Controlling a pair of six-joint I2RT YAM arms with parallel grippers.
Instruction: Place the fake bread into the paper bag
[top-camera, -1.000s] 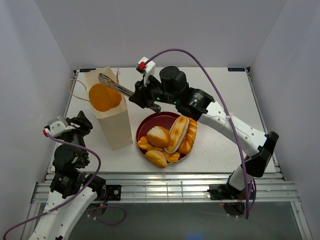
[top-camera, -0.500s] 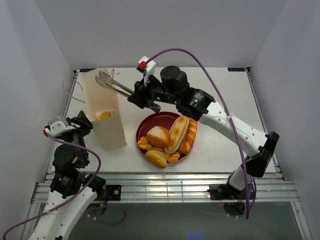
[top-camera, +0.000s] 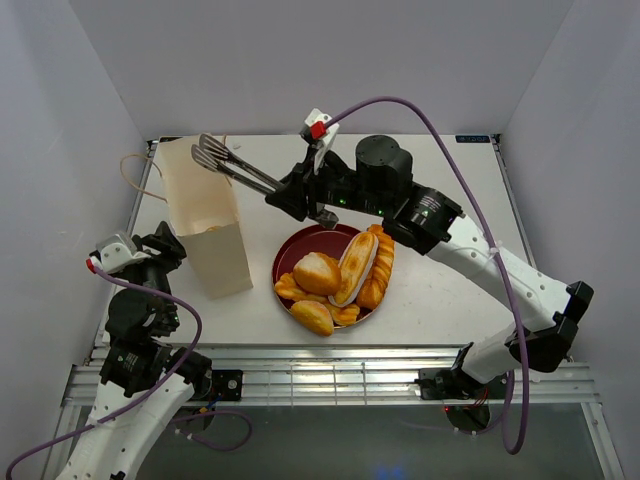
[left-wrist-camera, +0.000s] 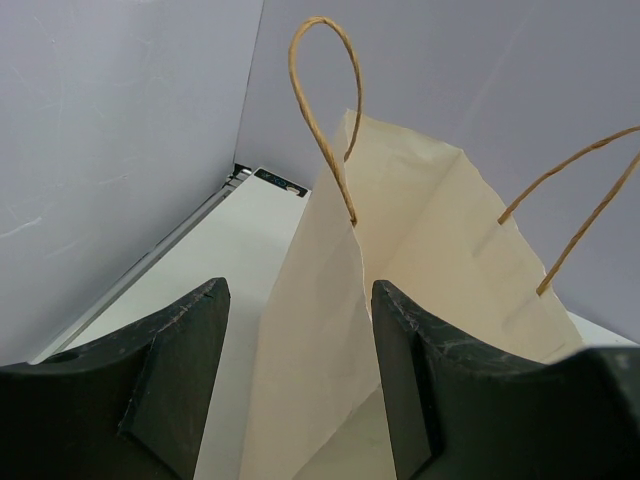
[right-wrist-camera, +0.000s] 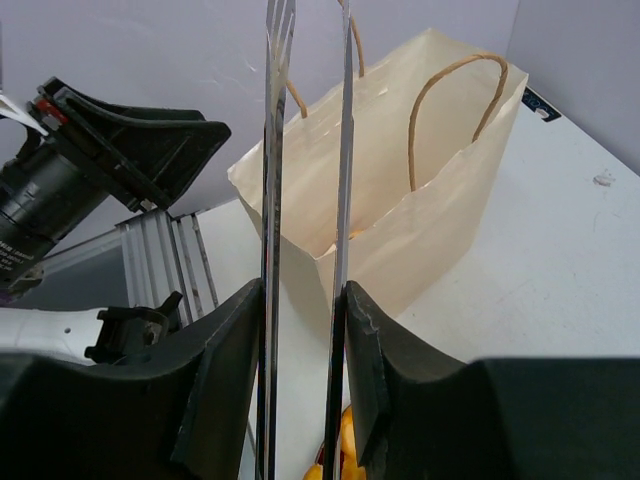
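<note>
The paper bag (top-camera: 212, 235) stands upright at the left, mouth open, string handles up. Several glossy golden breads (top-camera: 340, 275) lie heaped on the dark red plate (top-camera: 288, 252). My right gripper (top-camera: 303, 197) is shut on a pair of metal tongs (top-camera: 232, 166). The tongs' tips are spread and empty above the bag's mouth. In the right wrist view the tongs (right-wrist-camera: 272, 200) run up between my fingers toward the bag (right-wrist-camera: 440, 190), with a sliver of orange inside it. My left gripper (top-camera: 165, 246) is open and empty just left of the bag (left-wrist-camera: 420, 260).
The plate sits right of the bag near the table's front edge. The white side walls close in left and right. A metal rail frame (top-camera: 330, 375) runs along the front. The purple cable (top-camera: 440, 150) arcs over the right arm.
A round bun held in the tongs over the bag's mouth has dropped into the bag. The tongs are now empty and the right arm has shifted to the right.
</note>
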